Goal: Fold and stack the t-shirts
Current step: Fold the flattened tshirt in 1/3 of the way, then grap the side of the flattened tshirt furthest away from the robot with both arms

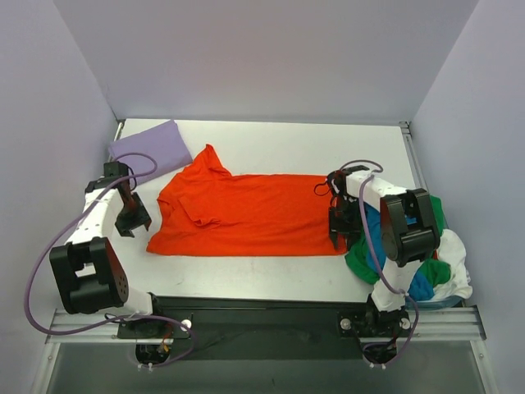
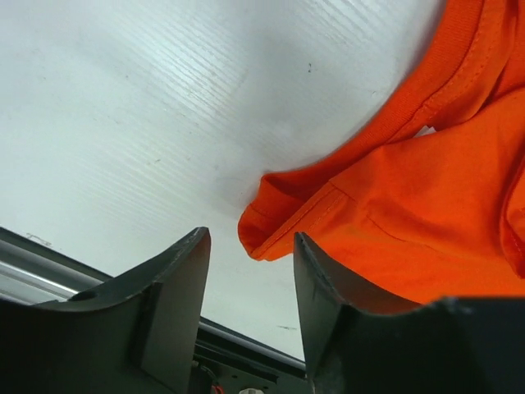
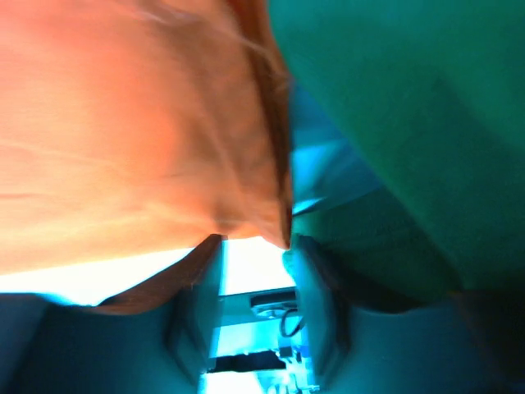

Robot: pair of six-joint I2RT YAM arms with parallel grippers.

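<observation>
The orange-red t-shirt (image 1: 246, 215) lies spread flat across the middle of the table, collar end to the left. My left gripper (image 1: 131, 220) stands open just off its left edge. In the left wrist view the shirt's corner (image 2: 394, 205) lies just beyond the open left gripper (image 2: 250, 238), with nothing between the fingers. My right gripper (image 1: 339, 230) is at the shirt's right edge. In the blurred right wrist view that gripper (image 3: 256, 244) is open, and the orange hem (image 3: 164, 148) lies just past the tips. The lavender t-shirt (image 1: 152, 148) lies folded at the back left.
A heap of green (image 1: 358, 261), blue (image 1: 422, 283) and white (image 1: 455, 263) t-shirts sits at the right edge beside the right arm; the green cloth (image 3: 394, 123) fills the right of the right wrist view. A black rail (image 1: 254, 308) runs along the table's near edge. Walls close in the sides and back.
</observation>
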